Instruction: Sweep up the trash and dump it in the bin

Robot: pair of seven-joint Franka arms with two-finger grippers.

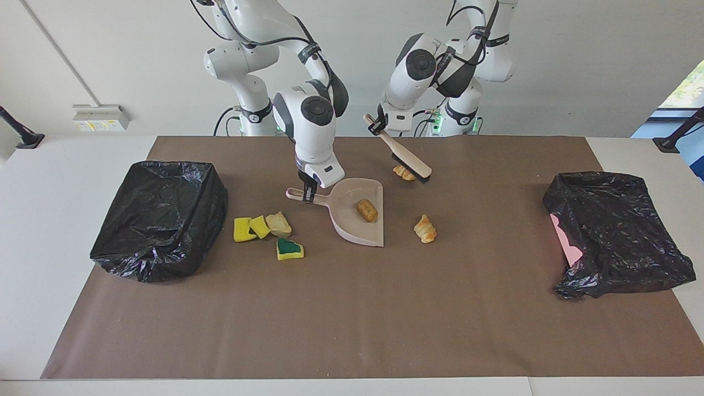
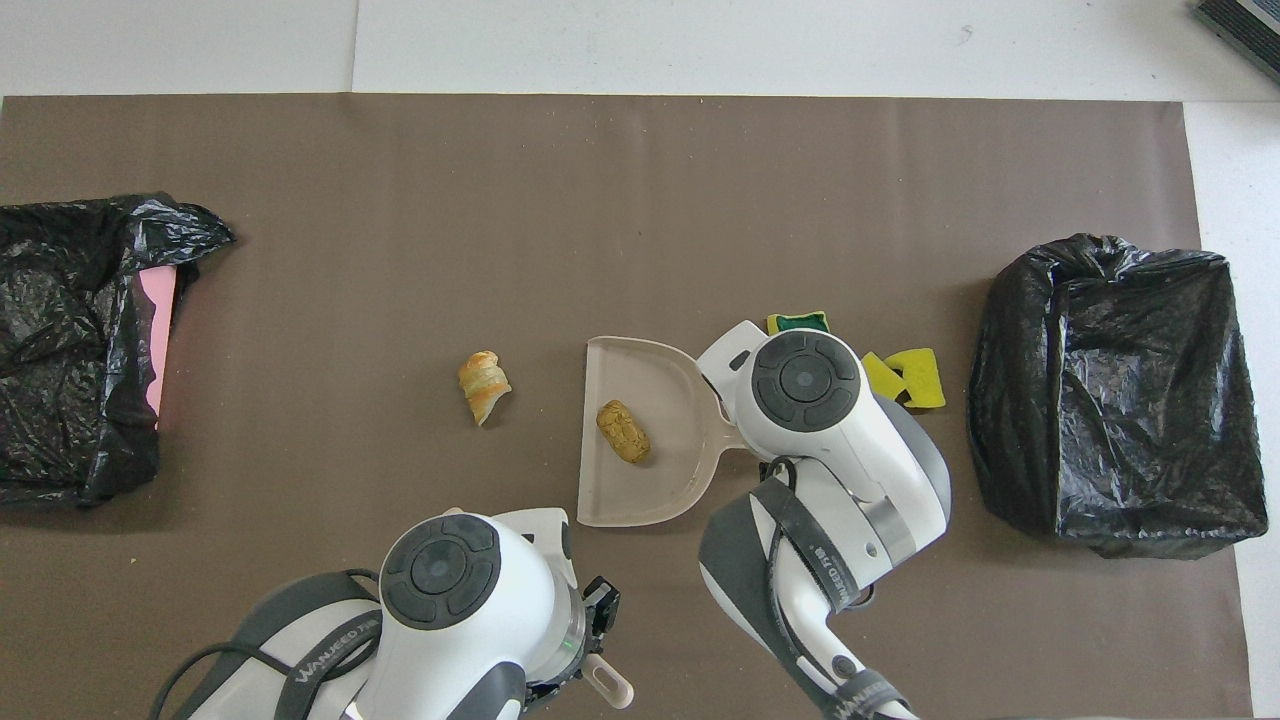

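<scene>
The right tool [image 1: 307, 193] grips the dustpan [image 1: 360, 217] handle; the pan rests on the surface with one pastry [image 1: 366, 210] in it. The left tool [image 1: 378, 125] clasps the brush [image 1: 407, 159], raised over a second pastry [image 1: 403, 173]. A third pastry [image 1: 425, 228] lies beside the pan; sponge chunks [image 1: 250, 227] lie near the bin [image 1: 159, 217].

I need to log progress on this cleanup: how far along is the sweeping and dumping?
Done: one pastry lies in the dustpan. In hand: the right gripper holds the dustpan's handle flat on the mat; the left gripper holds the brush over a second pastry. Left: that pastry, a third pastry, the sponge chunks and bread chunk, then dumping into a bin.
</scene>
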